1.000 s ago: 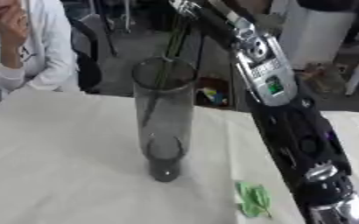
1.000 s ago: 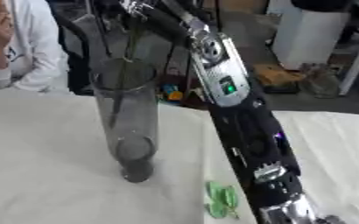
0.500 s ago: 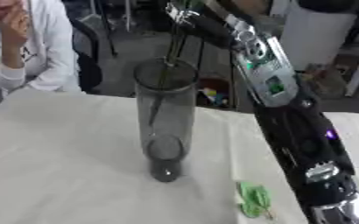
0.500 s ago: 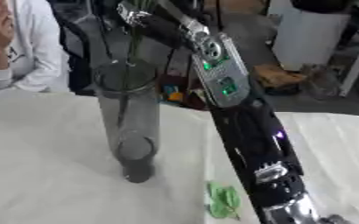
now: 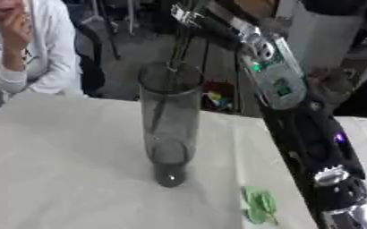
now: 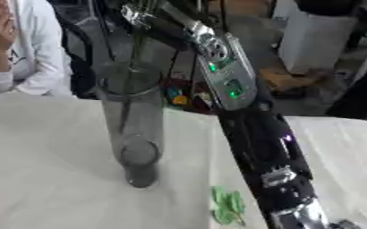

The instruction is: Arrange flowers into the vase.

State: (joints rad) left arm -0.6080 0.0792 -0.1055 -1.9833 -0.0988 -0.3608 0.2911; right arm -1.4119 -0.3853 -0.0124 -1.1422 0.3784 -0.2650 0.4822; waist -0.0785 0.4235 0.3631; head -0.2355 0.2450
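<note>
The right hand (image 5: 188, 12) was clenched on a flower stem (image 5: 175, 53) directly above the vase (image 5: 169, 120), the stem hanging nearly upright, its lower end already inside the vase's mouth.

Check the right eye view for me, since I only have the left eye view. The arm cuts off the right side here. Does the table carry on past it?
Observer: Yes. In the right eye view a broad stretch of the white table shows to the right of the right arm, out to the picture's edge.
Operator: Any spare flowers lying on that stretch?
Observer: None that I can see there. The only loose green is the leaf piece, which lies on the other side, left of the arm and apart from it, near the front.
</note>
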